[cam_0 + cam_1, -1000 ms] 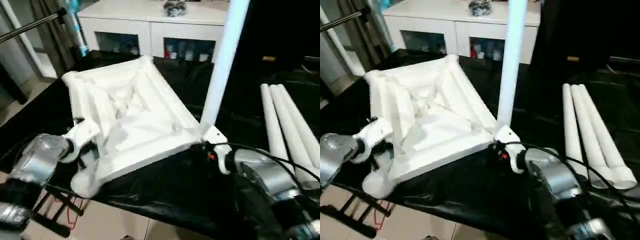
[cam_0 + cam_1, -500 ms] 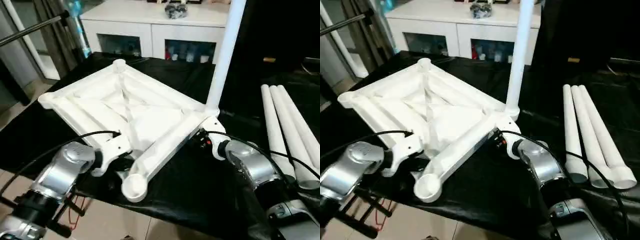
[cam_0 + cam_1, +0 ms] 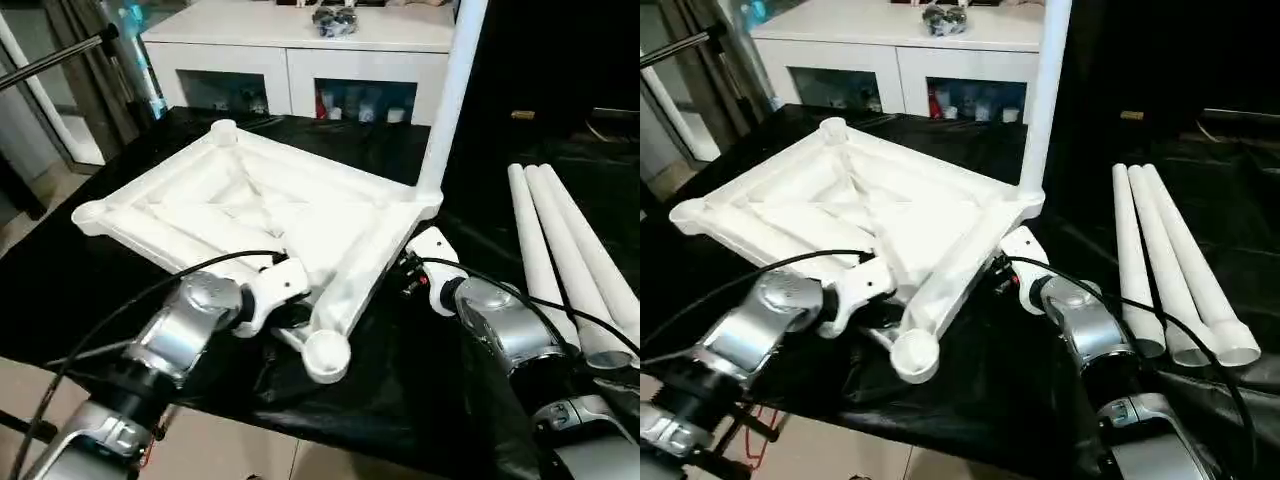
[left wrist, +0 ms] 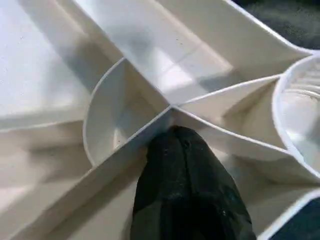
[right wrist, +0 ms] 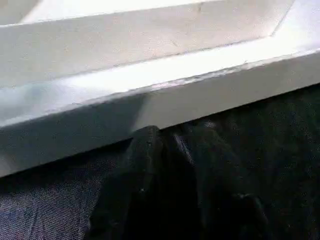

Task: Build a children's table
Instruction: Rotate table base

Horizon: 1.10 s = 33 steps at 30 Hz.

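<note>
Left eye view gives me the white plastic rectangular tabletop lying ribbed underside up on the black-draped work table, one long white tapered tube leg already standing upright in its far-right corner socket. My left gripper is clenched, its black fingers pressed together against a rib junction near the open round corner socket closest to me; I see nothing pinched between them. My right gripper sits low on the black cloth just beside the tabletop's right edge wall, below the socket with the leg in it; I cannot tell how its fingers stand.

What my next move turns on, as I judge it: the three loose white tapered tube legs lie side by side to the right of the tabletop, well apart from it, long axes running away from me, wide ends toward me. They lie off to the right of my right gripper, which is the nearer one, so that arm should fetch.

Behind the table stands a white cabinet with glass doors; pale floor tiles show below the near edge.
</note>
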Motion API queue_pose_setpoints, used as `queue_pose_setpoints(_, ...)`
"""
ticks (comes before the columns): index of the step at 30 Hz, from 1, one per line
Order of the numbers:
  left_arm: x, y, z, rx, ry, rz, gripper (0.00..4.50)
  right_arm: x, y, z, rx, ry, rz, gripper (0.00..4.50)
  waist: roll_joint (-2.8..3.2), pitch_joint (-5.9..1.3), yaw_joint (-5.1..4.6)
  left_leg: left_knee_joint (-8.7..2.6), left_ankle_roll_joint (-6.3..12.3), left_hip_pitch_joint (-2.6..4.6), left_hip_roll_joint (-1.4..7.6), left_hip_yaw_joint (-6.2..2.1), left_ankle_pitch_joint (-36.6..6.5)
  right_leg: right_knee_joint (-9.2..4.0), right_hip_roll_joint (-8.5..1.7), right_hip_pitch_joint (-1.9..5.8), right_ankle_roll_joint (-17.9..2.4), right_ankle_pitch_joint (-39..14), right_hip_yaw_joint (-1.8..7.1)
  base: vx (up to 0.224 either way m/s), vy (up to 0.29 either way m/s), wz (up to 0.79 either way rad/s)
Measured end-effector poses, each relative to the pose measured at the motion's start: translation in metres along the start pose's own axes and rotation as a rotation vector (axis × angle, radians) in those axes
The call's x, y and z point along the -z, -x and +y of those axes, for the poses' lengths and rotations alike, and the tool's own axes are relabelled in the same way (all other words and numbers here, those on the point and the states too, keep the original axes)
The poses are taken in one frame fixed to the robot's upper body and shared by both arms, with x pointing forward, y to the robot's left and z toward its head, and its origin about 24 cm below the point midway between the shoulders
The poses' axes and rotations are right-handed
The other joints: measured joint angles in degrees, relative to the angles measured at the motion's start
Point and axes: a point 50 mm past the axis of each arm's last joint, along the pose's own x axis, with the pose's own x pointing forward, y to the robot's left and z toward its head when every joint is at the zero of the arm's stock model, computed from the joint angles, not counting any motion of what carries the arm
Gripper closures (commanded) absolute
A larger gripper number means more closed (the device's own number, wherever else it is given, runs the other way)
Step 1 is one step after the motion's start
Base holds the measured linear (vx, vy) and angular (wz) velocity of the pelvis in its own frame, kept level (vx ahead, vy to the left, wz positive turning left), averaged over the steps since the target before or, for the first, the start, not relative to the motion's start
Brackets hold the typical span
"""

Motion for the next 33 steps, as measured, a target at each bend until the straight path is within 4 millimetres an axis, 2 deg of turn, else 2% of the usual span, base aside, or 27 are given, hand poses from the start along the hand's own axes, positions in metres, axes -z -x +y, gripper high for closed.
queue_pose_setpoints(1, -0.001, -0.002, -0.001, 0.001, -0.004, -0.008, 4.5, 0.0, -0.001, 0.001, 0.0, -0.002, -0.003, 3.69, 0.0, 0.0, -0.11, 0.0, 0.0, 0.0, 0.0, 0.0, 0.0, 0.0, 0.0, 0.0, 0.0, 0.0, 0.0, 0.0, 0.0, 0.0)
queue_pose_setpoints(7, -0.005, -0.005, 0.002, -0.062, -0.047, -0.039, 4.5, -0.006, -0.002, 0.003, 0.032, -0.005, -0.04, 3.69, -0.09, 0.07, -0.18, -0.01, 0.0, 0.01, 0.02, 0.0, 0.0, 0.01, 0.0, -0.01, 0.01, 0.0, -0.02, 0.0, 0.0, 0.0)
queue_pose_setpoints(13, 0.001, 0.007, 0.0, -0.009, -0.057, -0.039, 4.5, -0.021, 0.005, -0.009, 0.049, 0.03, -0.096, 3.69, -0.3, 0.2, -0.32, -0.14, -0.01, -0.06, 0.04, 0.02, -0.01, 0.0, 0.01, -0.13, 0.0, -0.07, -0.02, 0.0, 0.0, 0.0)
queue_pose_setpoints(15, 0.006, 0.012, -0.004, 0.041, -0.05, -0.037, 4.5, -0.019, 0.007, -0.012, 0.049, 0.037, -0.088, 3.69, -0.3, 0.2, -0.18, -0.24, -0.02, -0.07, 0.03, 0.03, -0.01, -0.01, 0.02, -0.15, -0.1, -0.2, -0.05, 0.0, 0.0, 0.0)
queue_pose_setpoints(17, 0.006, 0.014, -0.005, 0.067, -0.055, -0.032, 4.5, -0.018, 0.004, -0.01, 0.041, 0.035, -0.08, 3.69, -0.32, 0.19, 0.16, -0.29, -0.02, -0.09, 0.06, 0.04, -0.01, 0.0, 0.03, -0.19, -0.18, -0.26, -0.1, 0.0, 0.0, 0.0)
queue_pose_setpoints(23, 0.005, 0.012, -0.005, 0.074, -0.069, -0.024, 4.5, -0.006, -0.008, 0.005, 0.021, 0.038, -0.019, 3.69, -0.36, 0.21, 0.02, -0.29, -0.02, -0.02, 0.06, 0.05, 0.0, 0.06, 0.04, -0.17, -0.2, -0.26, -0.07, 0.0, 0.0, 0.0)
queue_pose_setpoints(29, 0.003, 0.009, -0.006, 0.087, -0.057, -0.029, 4.5, -0.011, -0.014, 0.011, 0.008, 0.024, -0.024, 3.69, -0.5, 0.3, -0.67, -0.29, -0.03, 0.03, 0.07, 0.07, 0.0, 0.07, 0.03, -0.16, -0.2, -0.26, -0.06, 0.0, 0.0, 0.0)
queue_pose_setpoints(33, -0.003, 0.004, -0.009, 0.099, -0.058, -0.057, 4.5, -0.013, -0.016, 0.014, 0.008, 0.03, -0.039, 3.69, -0.55, 0.33, -0.68, -0.29, -0.03, -0.02, 0.07, 0.09, -0.01, 0.04, 0.03, -0.17, -0.21, -0.27, -0.06, 0.0, 0.0, 0.0)
